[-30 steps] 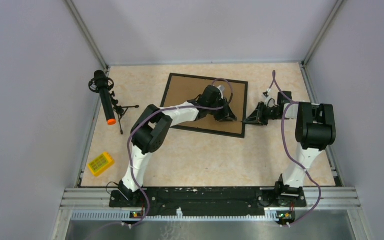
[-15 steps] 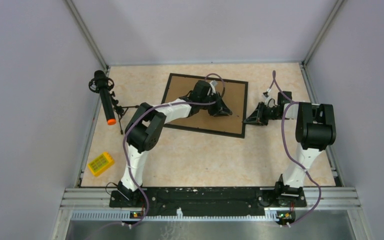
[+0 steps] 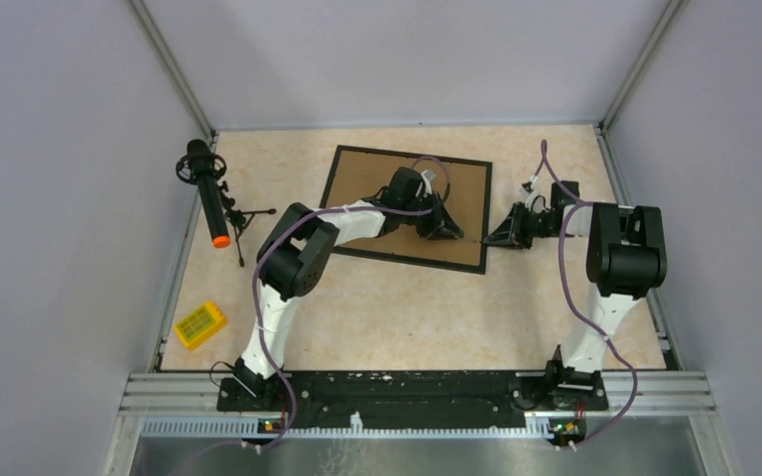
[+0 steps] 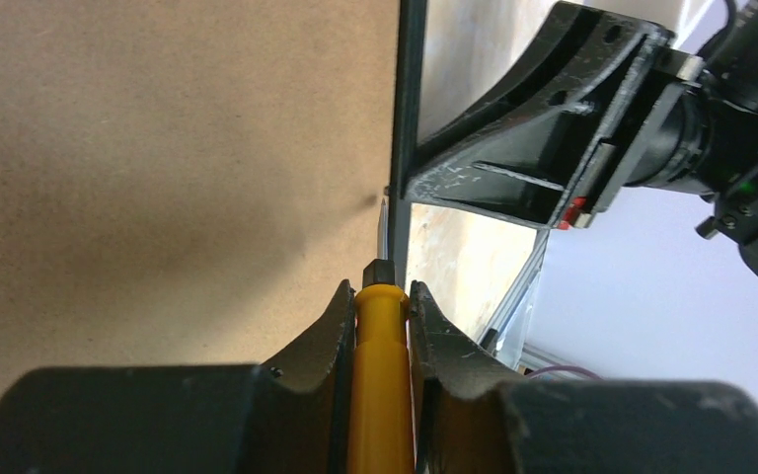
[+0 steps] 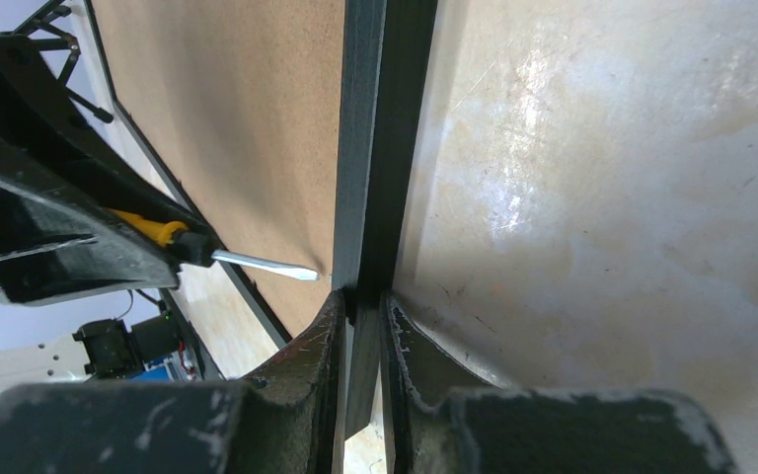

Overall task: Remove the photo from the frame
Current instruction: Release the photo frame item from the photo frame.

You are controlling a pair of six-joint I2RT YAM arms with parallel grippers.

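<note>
Frame position: the frame (image 3: 377,188) lies flat on the table (image 3: 407,307), back side up, in the far middle of the work area and turned slightly askew to the table edges.
Frame appearance: a large rectangle with a plain brown fibreboard back and a thin black border on all four sides. The board surface is matt and unmarked where the wrist views show it (image 4: 158,148).
Photo: not visible in any view; only the back of the frame shows.
Left gripper: the left gripper (image 4: 383,291) is over the right half of the backing board, its jaws closed narrowly on a screwdriver (image 4: 380,375) with a yellow handle.
Screwdriver: the slim metal shaft points toward the frame's right-hand border. The tip sits low over the board at the seam between fibreboard and black edge. It appears to rest just short of the border, though contact cannot be confirmed from these angles.
Right gripper: the right gripper (image 5: 360,301) is at the frame's right side, jaws nearly together and clamped across the black border, one finger on the board side and one on the table side.
Gripper spacing: the two grippers are near each other, with the right border between them.
Other items: a black microphone on a small tripod (image 3: 208,193) stands at the left edge of the table, and a yellow box (image 3: 200,324) lies at the near left, both well apart from the frame.
</note>
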